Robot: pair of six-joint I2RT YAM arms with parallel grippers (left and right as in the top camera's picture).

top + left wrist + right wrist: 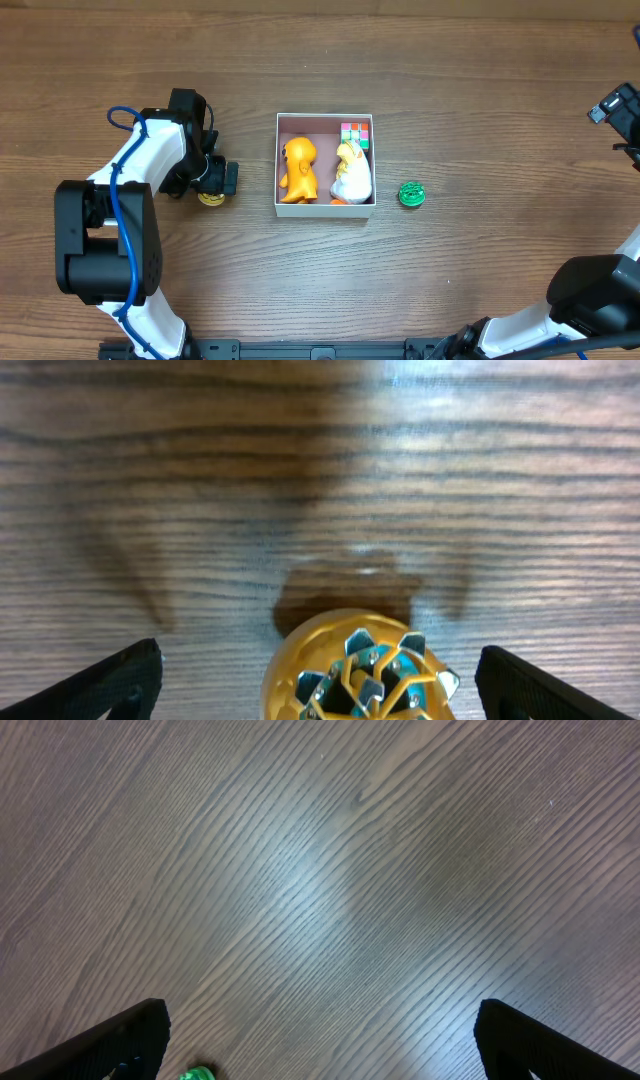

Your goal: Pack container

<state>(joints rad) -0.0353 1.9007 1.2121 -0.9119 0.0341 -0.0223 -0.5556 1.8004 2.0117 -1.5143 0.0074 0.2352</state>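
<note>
Your left tool (322, 682) hung low with its fingers spread wide. The yellow spoked toy (360, 672) sat on the bench (480, 80) between them, clear of both fingers and not yet gripped. I read that straddle as the set-up for a pinch.

The container (325, 208) stood at mid-bench, to the right of that toy and well apart from it, so the carry looked to be a plain sideways one. Inside it, an orange figure (297, 170) lay along the left half and a white duck-like toy (352, 172) along the right. A colour cube (355, 134) was tucked into the far right corner. Bare floor showed mainly along the far side, which seemed the likeliest spot for more.

A green round toy (412, 194) lay on the bench just beside the container's right wall, outside it. Your right tool (325, 1045) was spread too, holding nothing, parked over bare wood toward the right. The green toy barely showed at the lower edge of its wrist view.
</note>
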